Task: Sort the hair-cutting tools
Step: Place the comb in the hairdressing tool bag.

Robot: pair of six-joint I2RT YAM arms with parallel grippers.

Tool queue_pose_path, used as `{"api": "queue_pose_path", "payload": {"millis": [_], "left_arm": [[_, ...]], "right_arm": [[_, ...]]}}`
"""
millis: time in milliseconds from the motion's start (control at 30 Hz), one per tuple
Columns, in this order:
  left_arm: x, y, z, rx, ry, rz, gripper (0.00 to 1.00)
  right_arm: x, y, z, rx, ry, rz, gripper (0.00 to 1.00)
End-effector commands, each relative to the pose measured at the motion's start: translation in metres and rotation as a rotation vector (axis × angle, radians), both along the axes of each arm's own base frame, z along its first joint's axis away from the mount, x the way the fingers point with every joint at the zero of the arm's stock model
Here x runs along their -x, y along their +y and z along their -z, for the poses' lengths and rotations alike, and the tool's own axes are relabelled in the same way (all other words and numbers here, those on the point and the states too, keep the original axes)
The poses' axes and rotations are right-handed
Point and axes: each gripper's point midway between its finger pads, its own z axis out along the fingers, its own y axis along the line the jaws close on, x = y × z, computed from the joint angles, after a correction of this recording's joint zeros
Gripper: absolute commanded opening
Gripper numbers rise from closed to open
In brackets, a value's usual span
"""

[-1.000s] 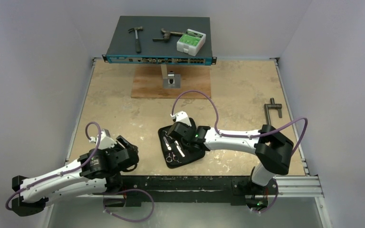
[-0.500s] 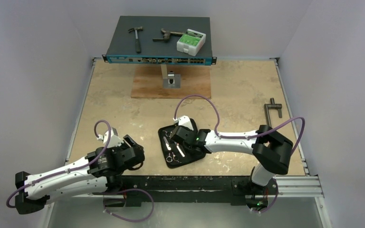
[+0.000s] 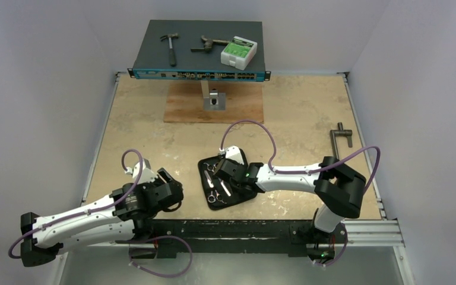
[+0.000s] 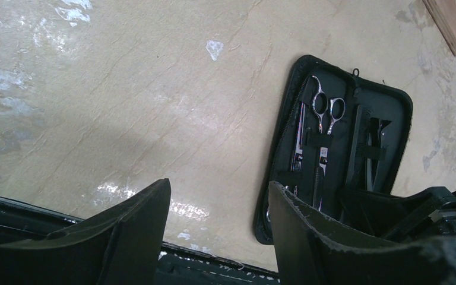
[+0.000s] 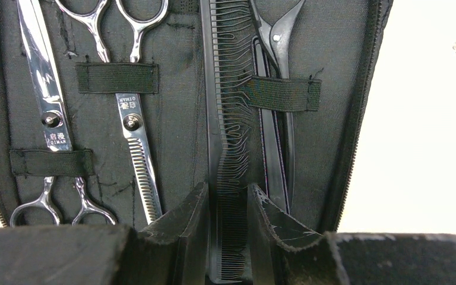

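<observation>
A black zip case (image 3: 248, 191) lies open near the table's front edge. Under its elastic straps sit two silver scissors (image 5: 133, 130) (image 5: 46, 113) and a thin black hair clip (image 5: 279, 65); a long black comb lies between them, under no strap. My right gripper (image 5: 227, 199) hangs right over the case, its fingers pressed against both sides of the comb's near end. My left gripper (image 4: 219, 202) is open above bare table left of the case (image 4: 392, 101), holding nothing. In the top view the right gripper (image 3: 227, 172) covers the case's middle and the left gripper (image 3: 169, 191) sits to its left.
At the back, a network switch (image 3: 154, 41) carries a hammer (image 3: 170, 46), a rusty tool (image 3: 209, 43) and a green-white box (image 3: 238, 52). In front of it lie a wooden board (image 3: 181, 107) with a metal bracket (image 3: 214, 100). A grey T-shaped bar (image 3: 339, 138) rests at the right.
The left arm has swung right, toward the case. The right gripper has drawn slightly nearer along the case, still astride the comb.
</observation>
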Motion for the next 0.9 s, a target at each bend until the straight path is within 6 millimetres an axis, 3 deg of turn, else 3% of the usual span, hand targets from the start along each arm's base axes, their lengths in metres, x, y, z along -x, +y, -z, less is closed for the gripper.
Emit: {"api": "queue_pose_path", "payload": {"millis": [0,100,200,333,633,733,867], "left_arm": [[-0.003,-0.005,0.000,-0.011,-0.014,0.023,0.61],[-0.003,-0.006,-0.001,-0.017,-0.015,0.025,0.61],[-0.004,-0.007,-0.001,-0.018,-0.017,0.028,0.61],[-0.005,-0.009,0.000,-0.022,-0.015,0.033,0.62],[-0.020,-0.024,0.003,-0.048,0.002,0.091,0.63],[-0.042,-0.046,0.002,0.009,-0.006,0.159,0.63],[-0.073,-0.070,-0.002,0.030,-0.011,0.260,0.67]], "right_arm": [[-0.001,-0.006,0.002,0.000,-0.010,0.042,0.23],[-0.001,-0.003,-0.007,-0.033,-0.013,0.042,0.42],[-0.001,0.001,-0.020,-0.067,-0.021,0.040,0.50],[0.000,0.006,-0.040,-0.122,-0.028,0.033,0.55],[0.015,0.007,-0.119,-0.356,-0.053,-0.005,0.59],[0.025,-0.006,-0.123,-0.433,-0.044,0.022,0.60],[0.037,-0.027,-0.102,-0.513,-0.021,0.099,0.60]]}}
